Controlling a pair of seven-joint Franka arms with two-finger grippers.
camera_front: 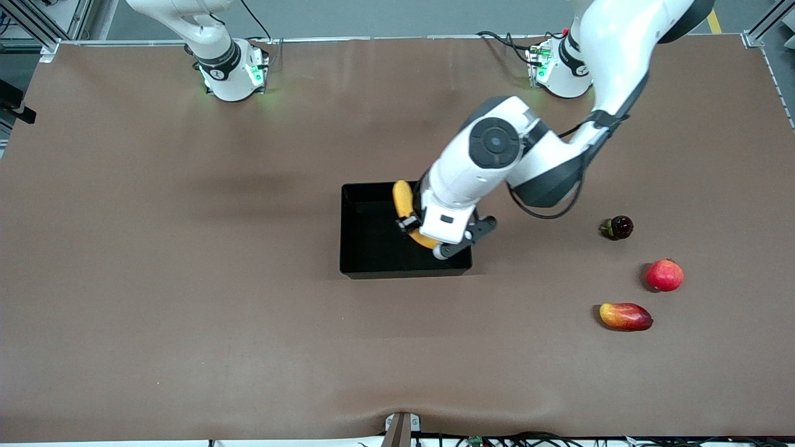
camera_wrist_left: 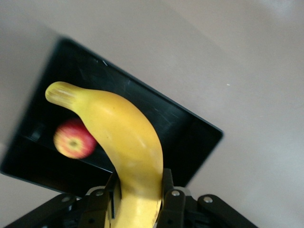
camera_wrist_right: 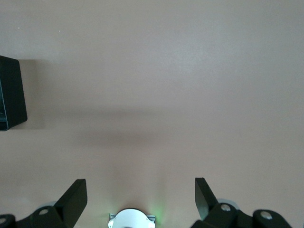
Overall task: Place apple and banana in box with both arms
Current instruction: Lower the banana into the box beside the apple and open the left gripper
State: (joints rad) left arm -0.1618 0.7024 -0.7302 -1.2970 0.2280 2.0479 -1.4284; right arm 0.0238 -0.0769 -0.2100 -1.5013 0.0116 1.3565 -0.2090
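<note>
My left gripper [camera_front: 411, 228] is shut on the yellow banana [camera_front: 403, 197] and holds it over the black box [camera_front: 372, 251]. In the left wrist view the fingers [camera_wrist_left: 173, 190] clamp the banana [camera_wrist_left: 121, 137] around its middle, with the box [camera_wrist_left: 190, 137] below it. The small red and yellow apple [camera_wrist_left: 72, 138] lies in the box; in the front view the arm hides it. My right gripper [camera_wrist_right: 140, 187] is open and empty, up over bare table near its own base; its hand is outside the front view.
A dark round fruit [camera_front: 619, 228], a red round fruit with a crown tip [camera_front: 664, 275] and a red-yellow mango [camera_front: 625, 316] lie toward the left arm's end of the table. The right wrist view shows a corner of the box [camera_wrist_right: 12, 95].
</note>
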